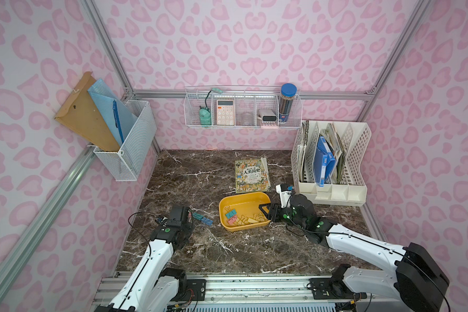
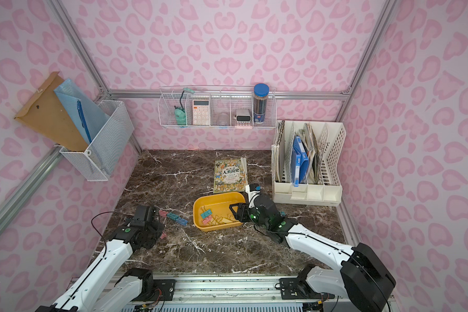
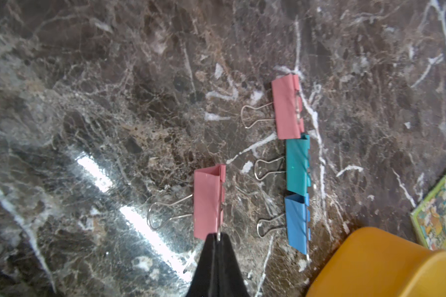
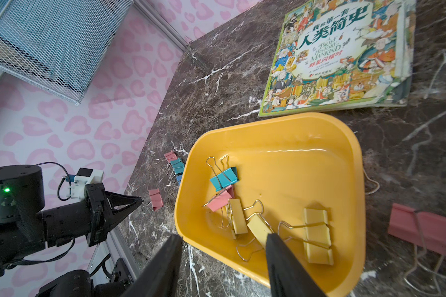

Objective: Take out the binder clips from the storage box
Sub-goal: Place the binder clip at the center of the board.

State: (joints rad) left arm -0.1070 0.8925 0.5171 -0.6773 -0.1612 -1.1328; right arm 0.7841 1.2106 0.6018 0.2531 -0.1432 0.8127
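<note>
The yellow storage box (image 1: 243, 195) (image 4: 268, 123) sits mid-table and holds several binder clips: a teal one (image 4: 224, 178), a pink one (image 4: 219, 200) and yellow ones (image 4: 317, 231). My right gripper (image 4: 222, 235) is open above the box's right end. My left gripper (image 3: 218, 237) is shut on the wire handle of a pink clip (image 3: 209, 203), left of the box and low over the table. Beside it a pink clip (image 3: 287, 108), a teal clip (image 3: 298, 164) and a blue clip (image 3: 296, 221) lie in a row.
A picture book (image 1: 251, 175) lies just behind the box. A white file organizer (image 1: 333, 162) stands at the back right. Wire baskets hang on the left wall (image 1: 127, 140) and the back wall (image 1: 242, 108). Another pink clip (image 4: 422, 228) lies on the table right of the box.
</note>
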